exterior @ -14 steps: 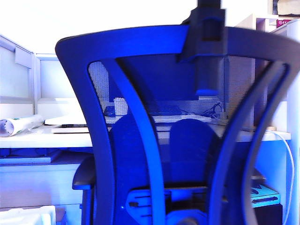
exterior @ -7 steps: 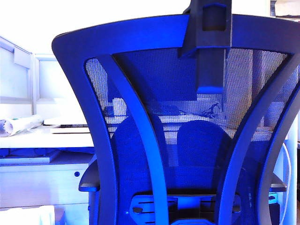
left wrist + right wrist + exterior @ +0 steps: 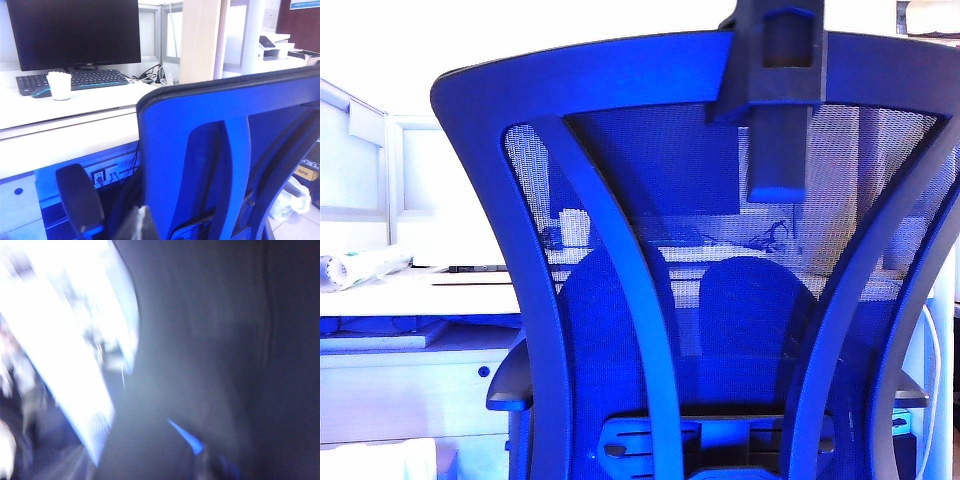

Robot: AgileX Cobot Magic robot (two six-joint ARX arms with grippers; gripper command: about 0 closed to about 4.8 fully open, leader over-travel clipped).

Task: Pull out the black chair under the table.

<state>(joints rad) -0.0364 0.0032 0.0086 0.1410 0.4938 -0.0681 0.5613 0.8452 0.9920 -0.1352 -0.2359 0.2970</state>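
Observation:
The black chair (image 3: 620, 80) fills the exterior view, its ribbed mesh back turned to the camera and its headrest post (image 3: 775, 120) at the upper right. Behind it runs the white table (image 3: 420, 295). No gripper shows in that view. In the left wrist view the chair back (image 3: 200, 150) and one armrest (image 3: 80, 200) stand in front of the table (image 3: 75, 130). My left gripper (image 3: 140, 225) sits apart from the chair, fingers pressed together on nothing. The right wrist view is a blur. A dark surface (image 3: 210, 340) fills it and hides how the right jaws stand.
On the table stand a monitor (image 3: 75, 30), a keyboard (image 3: 75, 80), a mouse (image 3: 40, 93) and a white cup (image 3: 59, 86). A wooden panel (image 3: 200, 40) and a printer (image 3: 272, 45) rise behind the chair. A rolled paper (image 3: 360, 268) lies on the table's left end.
Over the last second the chair back has grown larger and come nearer the exterior camera, away from the table. In the last half second it has barely moved.

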